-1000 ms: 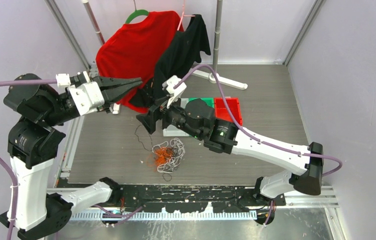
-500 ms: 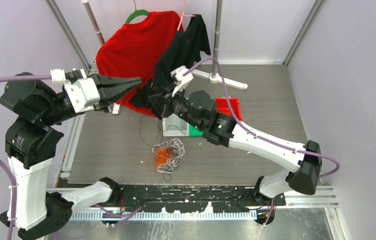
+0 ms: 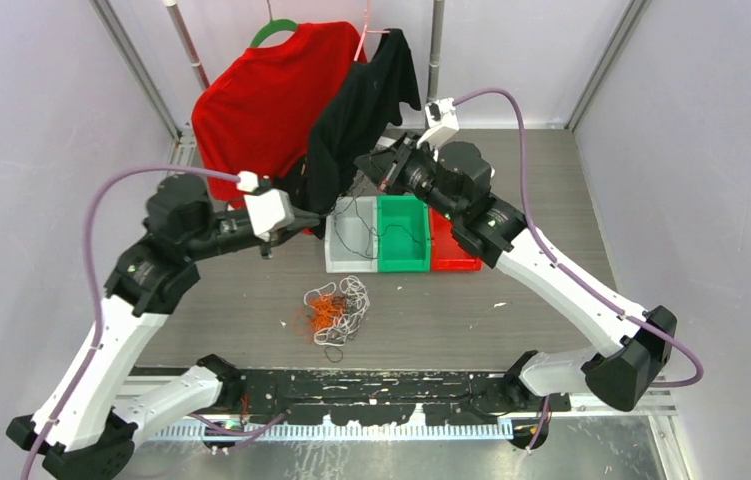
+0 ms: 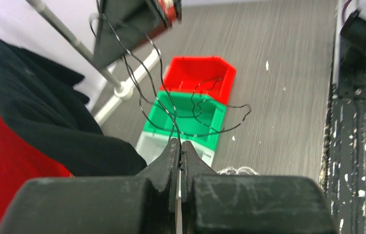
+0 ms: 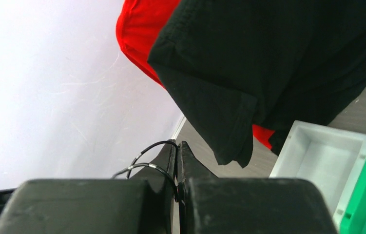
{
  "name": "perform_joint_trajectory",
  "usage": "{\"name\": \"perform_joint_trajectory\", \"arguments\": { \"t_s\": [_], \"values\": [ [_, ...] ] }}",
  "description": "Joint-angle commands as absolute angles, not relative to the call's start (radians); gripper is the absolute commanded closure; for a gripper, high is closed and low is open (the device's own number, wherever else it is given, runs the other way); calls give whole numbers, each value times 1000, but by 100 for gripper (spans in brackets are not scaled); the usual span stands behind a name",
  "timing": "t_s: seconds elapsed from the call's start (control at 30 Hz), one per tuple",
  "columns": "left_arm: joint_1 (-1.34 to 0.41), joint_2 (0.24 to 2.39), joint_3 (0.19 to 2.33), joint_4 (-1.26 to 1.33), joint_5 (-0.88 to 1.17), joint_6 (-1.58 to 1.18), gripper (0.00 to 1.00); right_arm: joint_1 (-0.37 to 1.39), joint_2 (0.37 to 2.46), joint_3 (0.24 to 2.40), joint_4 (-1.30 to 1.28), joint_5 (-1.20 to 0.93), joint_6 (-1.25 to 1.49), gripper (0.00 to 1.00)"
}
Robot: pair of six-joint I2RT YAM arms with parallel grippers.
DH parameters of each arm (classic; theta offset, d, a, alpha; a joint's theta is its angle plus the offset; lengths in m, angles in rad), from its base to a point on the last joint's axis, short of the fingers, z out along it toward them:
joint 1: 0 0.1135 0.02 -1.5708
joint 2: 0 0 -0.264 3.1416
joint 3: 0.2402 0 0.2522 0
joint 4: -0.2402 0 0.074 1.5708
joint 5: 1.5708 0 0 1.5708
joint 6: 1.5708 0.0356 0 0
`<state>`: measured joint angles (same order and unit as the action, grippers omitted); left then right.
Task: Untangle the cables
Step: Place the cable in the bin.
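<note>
The left gripper (image 4: pixel 180 146) is clamped on a thin black cable (image 4: pixel 163 105), and the right gripper (image 5: pixel 177 148) pinches the same cable's far end. Its wavy loops sag over the green bin (image 3: pixel 403 262) at mid-frame. An orange-and-white tangle (image 3: pixel 334 310) lies lower center on the table (image 3: pixel 551 200).

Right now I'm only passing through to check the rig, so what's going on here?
The left arm and right arm each have their jaws shut on one black cable. It is strung between them, with loose loops hanging above the bins. The orange and white tangle lies on the table nearer the arm bases, with neither arm touching it.
</note>
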<state>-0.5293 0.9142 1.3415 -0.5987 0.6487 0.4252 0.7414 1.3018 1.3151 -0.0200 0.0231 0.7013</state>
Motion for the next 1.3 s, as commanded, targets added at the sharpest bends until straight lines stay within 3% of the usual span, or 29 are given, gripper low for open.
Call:
{"name": "perform_joint_trajectory", "arguments": {
  "t_s": [0.0, 0.13, 0.43, 0.63, 1.1, 1.27],
  "values": [
    [-571, 891, 1205, -429, 536, 498, 100, 697, 1261, 1306, -2, -60, 864, 99],
    [-641, 952, 1138, -371, 397, 514, 100, 690, 1303, 1331, -16, -100, 930, 99],
    [-655, 1106, 1106, -305, 286, 569, 100, 690, 1417, 1333, -63, -61, 1008, 99],
    [-654, 1202, 1073, -290, 157, 669, 100, 687, 1526, 1396, -103, 4, 899, 99],
    [-636, 1409, 1145, -212, 72, 796, 100, 631, 1835, 1549, -23, 102, 847, 99],
    [-623, 1463, 1167, -254, 88, 766, 100, 611, 1870, 1496, -44, 178, 782, 99]
  ]
}}
